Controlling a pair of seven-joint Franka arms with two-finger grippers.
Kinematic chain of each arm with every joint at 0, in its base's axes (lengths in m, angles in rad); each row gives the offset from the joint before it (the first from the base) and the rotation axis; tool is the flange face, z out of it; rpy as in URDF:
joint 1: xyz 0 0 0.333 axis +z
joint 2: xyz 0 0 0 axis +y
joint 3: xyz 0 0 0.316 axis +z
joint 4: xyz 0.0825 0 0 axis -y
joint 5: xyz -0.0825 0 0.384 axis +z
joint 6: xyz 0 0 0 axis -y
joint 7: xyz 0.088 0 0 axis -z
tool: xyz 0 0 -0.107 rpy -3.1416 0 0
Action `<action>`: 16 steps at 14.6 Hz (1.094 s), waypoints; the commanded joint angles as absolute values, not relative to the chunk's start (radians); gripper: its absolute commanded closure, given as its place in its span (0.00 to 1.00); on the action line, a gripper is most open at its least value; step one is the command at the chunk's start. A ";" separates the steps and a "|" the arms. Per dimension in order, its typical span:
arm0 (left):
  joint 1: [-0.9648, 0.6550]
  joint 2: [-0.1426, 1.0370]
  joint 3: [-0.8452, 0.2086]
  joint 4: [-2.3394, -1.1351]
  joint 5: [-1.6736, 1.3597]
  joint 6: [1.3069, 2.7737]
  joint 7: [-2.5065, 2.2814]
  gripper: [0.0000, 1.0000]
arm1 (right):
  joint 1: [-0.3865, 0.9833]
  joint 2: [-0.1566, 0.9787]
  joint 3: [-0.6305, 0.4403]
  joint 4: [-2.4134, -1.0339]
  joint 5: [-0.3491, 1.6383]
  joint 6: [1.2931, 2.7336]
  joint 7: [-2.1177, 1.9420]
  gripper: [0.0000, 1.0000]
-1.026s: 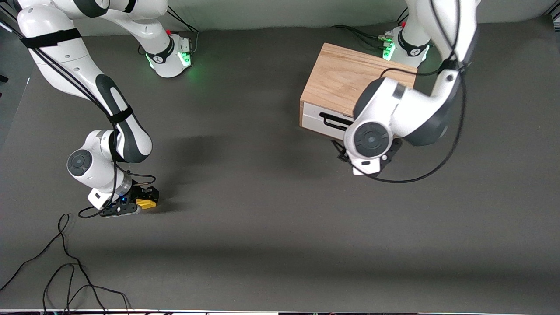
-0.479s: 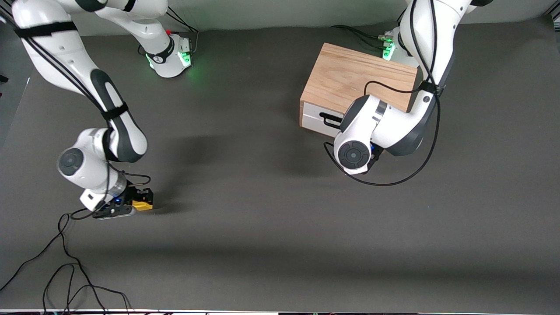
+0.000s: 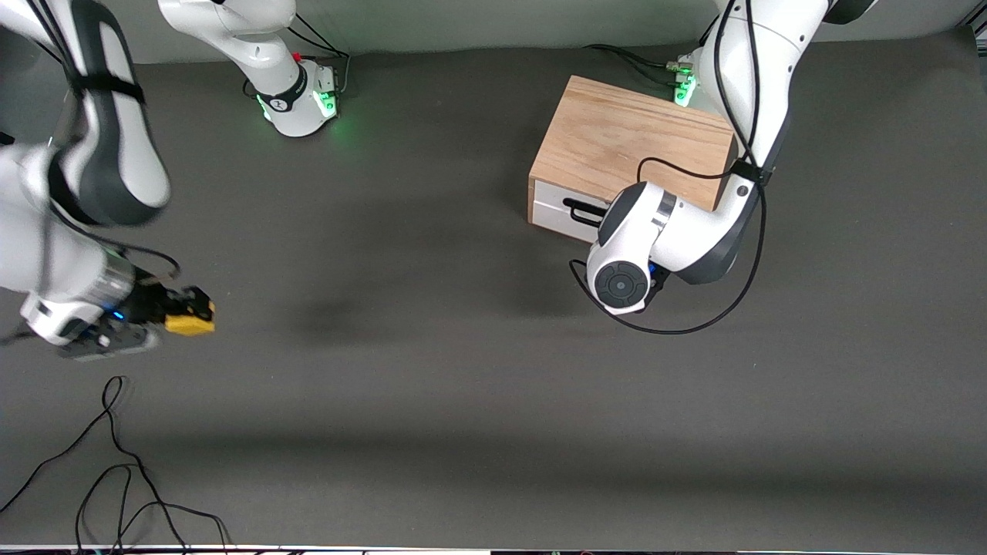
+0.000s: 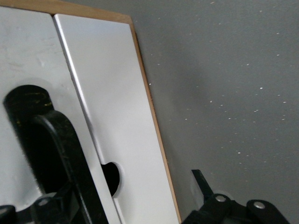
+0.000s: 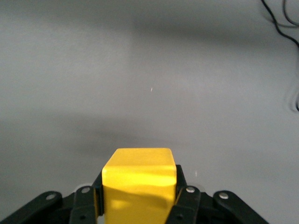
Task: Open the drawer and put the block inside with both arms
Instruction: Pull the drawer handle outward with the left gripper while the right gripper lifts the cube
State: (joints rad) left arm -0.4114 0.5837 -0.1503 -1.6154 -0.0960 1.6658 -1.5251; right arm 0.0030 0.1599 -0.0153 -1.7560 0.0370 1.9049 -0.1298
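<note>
Loose black cables [image 3: 116, 470] lie on the dark table [image 3: 432, 401] nearest the front camera, at the right arm's end. Above that end of the table, the right gripper [image 3: 185, 314] is raised clear of the surface with its jaws clamped on the yellow block [image 3: 190, 324]; the right wrist view shows the block [image 5: 138, 184] pinched between the two black fingers [image 5: 184, 201], with bare table under it. Toward the left arm's end, the left gripper [image 3: 654, 279] sits low, directly in front of the drawer [image 3: 567, 212], largely hidden beneath the arm's wrist. The left wrist view shows the white front panel [image 4: 112, 116] and the black bar handle [image 4: 65, 154] close up, one finger beside the handle; its jaws are wide apart. The drawer is shut, flush in the wooden box [image 3: 628, 142].
</note>
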 commanded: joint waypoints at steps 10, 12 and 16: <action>-0.390 0.578 -0.135 -1.479 -0.042 1.891 -1.520 0.02 | 0.009 -0.097 -0.017 -1.833 0.020 1.695 0.127 0.52; -0.377 0.578 -0.135 -1.479 -0.037 1.963 -1.520 0.02 | 0.009 -0.101 -0.017 -1.836 0.020 1.695 0.147 0.52; -0.373 0.571 -0.137 -1.480 -0.037 1.996 -1.500 0.01 | 0.009 -0.104 -0.017 -1.842 0.020 1.695 0.161 0.52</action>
State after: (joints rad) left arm -0.3722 0.5774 -0.1341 -1.4856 -0.0506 1.9982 -1.5101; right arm 0.0030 -0.0781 -0.0158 -1.8200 0.0330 1.6900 0.1273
